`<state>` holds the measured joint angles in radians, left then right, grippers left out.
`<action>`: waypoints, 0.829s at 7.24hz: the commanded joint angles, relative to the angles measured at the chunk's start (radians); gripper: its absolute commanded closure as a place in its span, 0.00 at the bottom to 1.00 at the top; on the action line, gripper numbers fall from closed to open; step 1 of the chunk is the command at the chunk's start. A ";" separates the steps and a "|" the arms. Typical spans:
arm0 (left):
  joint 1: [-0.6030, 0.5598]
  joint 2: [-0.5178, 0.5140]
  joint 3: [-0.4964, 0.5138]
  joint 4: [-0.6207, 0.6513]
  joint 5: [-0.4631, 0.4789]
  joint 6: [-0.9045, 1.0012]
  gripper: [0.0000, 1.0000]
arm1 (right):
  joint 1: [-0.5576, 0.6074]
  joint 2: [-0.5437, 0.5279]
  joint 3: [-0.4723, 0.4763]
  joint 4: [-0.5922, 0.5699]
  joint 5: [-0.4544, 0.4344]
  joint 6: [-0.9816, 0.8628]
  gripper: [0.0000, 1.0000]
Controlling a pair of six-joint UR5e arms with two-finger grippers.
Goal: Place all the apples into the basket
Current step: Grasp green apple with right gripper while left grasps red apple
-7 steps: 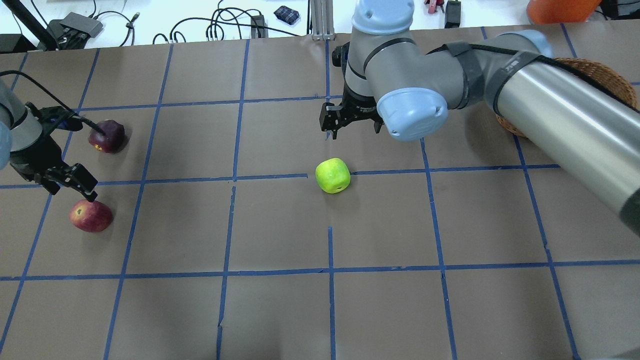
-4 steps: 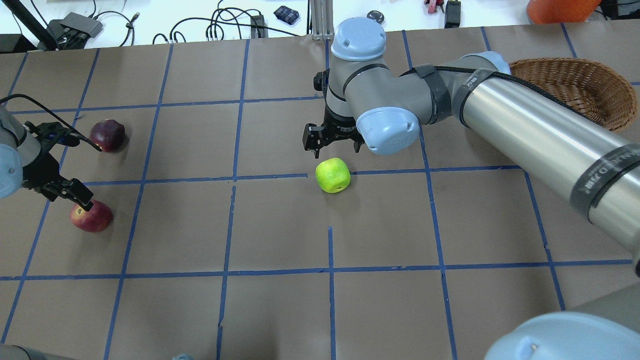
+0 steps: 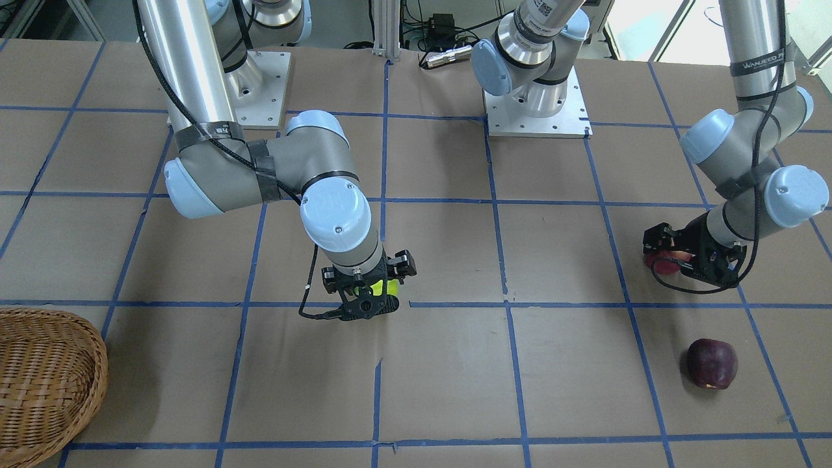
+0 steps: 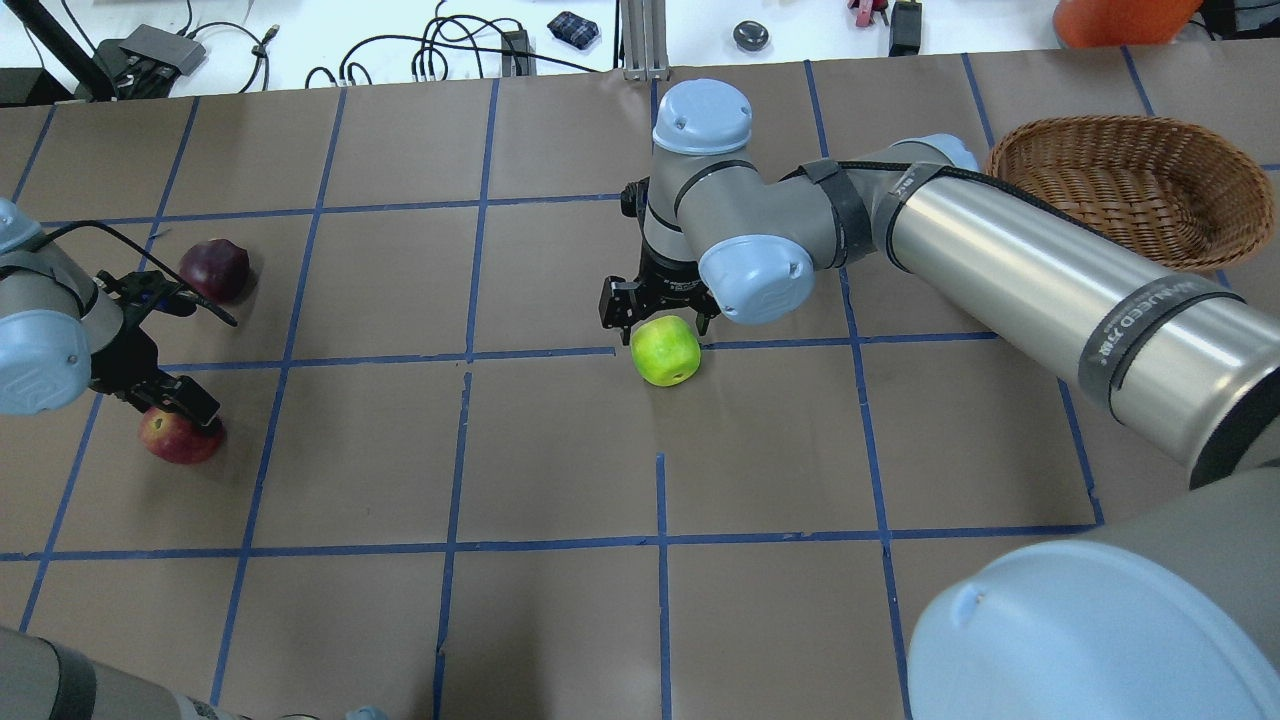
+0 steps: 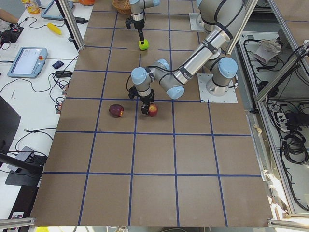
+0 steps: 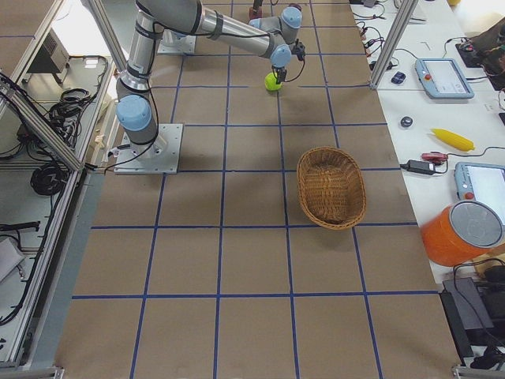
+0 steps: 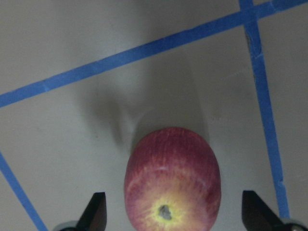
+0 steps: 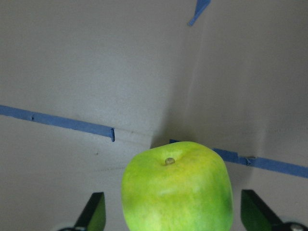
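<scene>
The lime green apple [image 4: 665,350] lies at the table's middle. My right gripper [image 4: 655,312] is open and low over it, and its fingertips [image 8: 95,211] stand on either side of the apple [image 8: 177,187]. The red apple [image 4: 175,438] lies at the left. My left gripper [image 4: 172,400] is open and straddles it, with the apple [image 7: 172,180] between the fingertips [image 7: 96,211]. The dark maroon apple [image 4: 214,269] lies free behind it. The wicker basket [image 4: 1150,200] stands at the far right with nothing showing in it.
My right arm's long link [image 4: 1000,270] reaches over the table's right half between the basket and the green apple. Cables and small devices [image 4: 470,45] lie beyond the far edge. An orange container [image 4: 1110,20] stands behind the basket.
My right gripper has moved toward the green apple and come down around it, which uncovered the basket. My left gripper has come down over the red apple. The apples have not moved.
</scene>
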<state>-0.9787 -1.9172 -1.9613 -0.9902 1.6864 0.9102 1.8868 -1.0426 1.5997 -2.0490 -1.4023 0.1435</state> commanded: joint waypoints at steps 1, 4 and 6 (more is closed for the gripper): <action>0.000 -0.014 0.004 0.013 -0.004 0.000 0.41 | 0.000 0.031 0.002 -0.023 -0.015 0.010 0.00; -0.029 0.035 0.010 -0.010 -0.005 -0.055 0.91 | -0.001 0.061 -0.001 -0.071 -0.087 -0.017 0.63; -0.159 0.091 0.012 -0.047 -0.045 -0.304 0.92 | -0.018 0.018 -0.027 -0.056 -0.093 -0.021 1.00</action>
<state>-1.0554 -1.8621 -1.9514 -1.0156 1.6688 0.7566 1.8778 -0.9958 1.5868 -2.1127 -1.4879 0.1272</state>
